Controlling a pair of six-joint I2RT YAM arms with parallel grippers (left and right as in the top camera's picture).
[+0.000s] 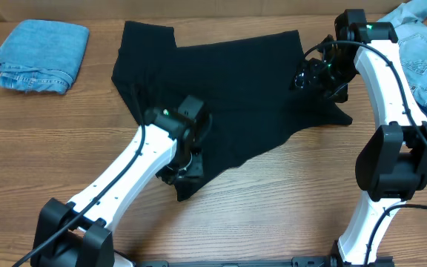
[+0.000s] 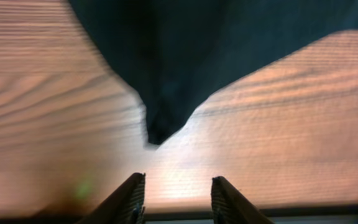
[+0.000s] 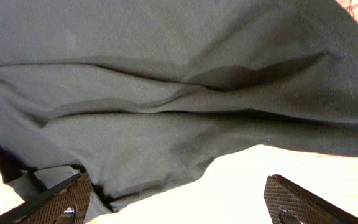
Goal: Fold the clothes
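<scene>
Left gripper point(image 2: 178, 180) is open: its two dark fingers stand apart and nothing is between them, only bare wood. Just in front of the fingertips lies the pointed lower corner of the large black short-sleeved T-shirt point(image 2: 185, 50), close to the fingers but not touching them. Seen from above, this gripper point(image 1: 182, 169) hangs over that same corner, on the side of the shirt that is toward the near edge of the brown wooden table point(image 1: 288, 193).

Right gripper point(image 3: 178, 180) is open very wide, with one brown ribbed pad point(image 3: 61, 199) at each lower side of its camera view. The black cloth point(image 3: 166, 93) lies in long soft folds in front of the pads, and its edge comes down beside the left one; no pad presses it. From above, this gripper point(image 1: 310, 76) is at the right side of the shirt.

The T-shirt point(image 1: 228, 89) is spread flat but wrinkled over the middle of the table, toward the far edge. A folded piece of light-blue denim point(image 1: 39, 55) lies at the far-left corner, well apart from the shirt. A loose heap of light-blue denim point(image 1: 421, 52) lies at the far-right corner, behind the right arm.
</scene>
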